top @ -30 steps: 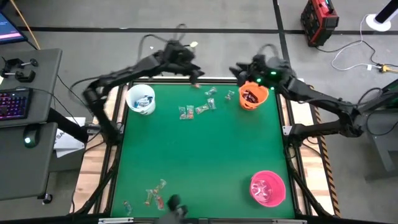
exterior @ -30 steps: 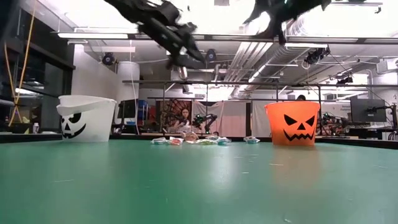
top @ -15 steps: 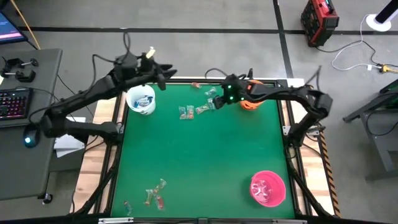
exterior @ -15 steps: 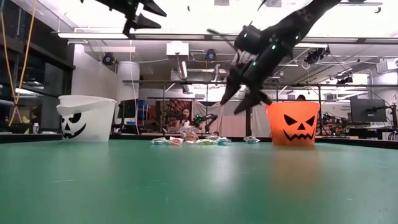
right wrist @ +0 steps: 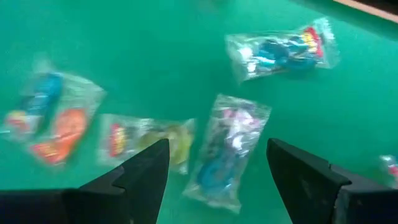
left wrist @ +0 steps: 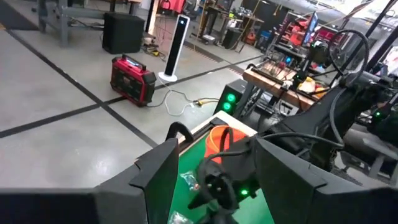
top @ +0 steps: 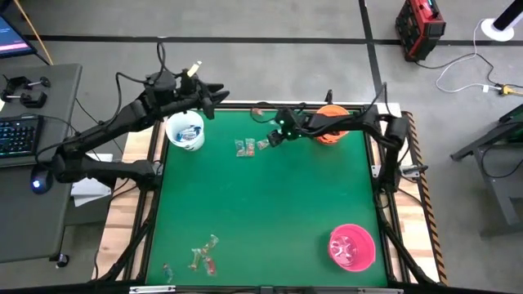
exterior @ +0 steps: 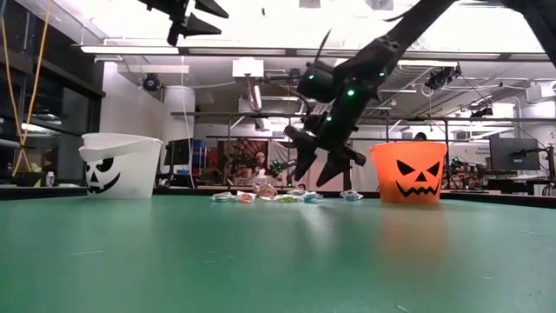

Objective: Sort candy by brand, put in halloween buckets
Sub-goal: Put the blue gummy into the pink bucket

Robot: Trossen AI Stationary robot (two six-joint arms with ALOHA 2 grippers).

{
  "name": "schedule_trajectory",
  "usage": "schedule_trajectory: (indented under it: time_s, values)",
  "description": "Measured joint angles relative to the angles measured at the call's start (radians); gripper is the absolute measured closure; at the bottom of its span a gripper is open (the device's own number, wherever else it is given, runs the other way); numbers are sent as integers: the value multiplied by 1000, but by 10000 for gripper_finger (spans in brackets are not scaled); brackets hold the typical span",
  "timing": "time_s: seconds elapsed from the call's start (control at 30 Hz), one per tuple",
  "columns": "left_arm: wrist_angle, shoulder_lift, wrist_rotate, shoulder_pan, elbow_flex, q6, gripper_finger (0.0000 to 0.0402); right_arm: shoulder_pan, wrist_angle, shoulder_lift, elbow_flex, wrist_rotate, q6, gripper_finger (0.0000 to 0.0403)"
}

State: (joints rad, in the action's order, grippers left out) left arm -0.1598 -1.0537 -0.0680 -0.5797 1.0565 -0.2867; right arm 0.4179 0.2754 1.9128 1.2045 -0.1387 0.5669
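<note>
The white bucket (top: 186, 131) (exterior: 122, 165) stands by the far-left corner with blue-and-white candy inside. My left gripper (top: 214, 98) (exterior: 195, 16) hovers open, high over the bucket's far side. The orange bucket (top: 331, 128) (exterior: 408, 172) sits near the far-right corner, partly under my right arm. A loose cluster of clear-wrapped candy (top: 255, 144) (exterior: 278, 197) lies flat on the mat between the two buckets. My right gripper (top: 274, 137) (exterior: 317, 165) (right wrist: 217, 180) hangs open just above it, its fingers on either side of one clear packet (right wrist: 227, 149), not touching it. The pink bucket (top: 351, 247) stands near the near-right corner.
A second group of candy (top: 204, 255) lies near the near-left corner. One sweet (top: 258, 112) rests by the far edge. The middle of the green mat (top: 270, 204) is bare. A desk with a keyboard (top: 18, 135) stands left of the table.
My left gripper swung from over the far edge's middle toward the table's left, stopped above the white bucket and stayed there. My right gripper left the orange bucket, moved toward the table's left and came down over the candy cluster.
</note>
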Motion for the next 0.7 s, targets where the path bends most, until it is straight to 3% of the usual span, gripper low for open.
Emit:
schedule_trajectory:
  time_s: [0.2,0.43,0.57,0.7]
  values:
    - [15,41,-83,0,0,-60,204,3,134,67,100,-48,-26,140]
    - [34,127,-72,0,0,-55,204,-7,157,90,114,-10,21,144]
    - [41,165,-71,0,0,-59,204,-7,178,103,96,-15,44,181]
    - [67,187,-70,0,0,-69,204,-14,183,101,90,-13,34,256]
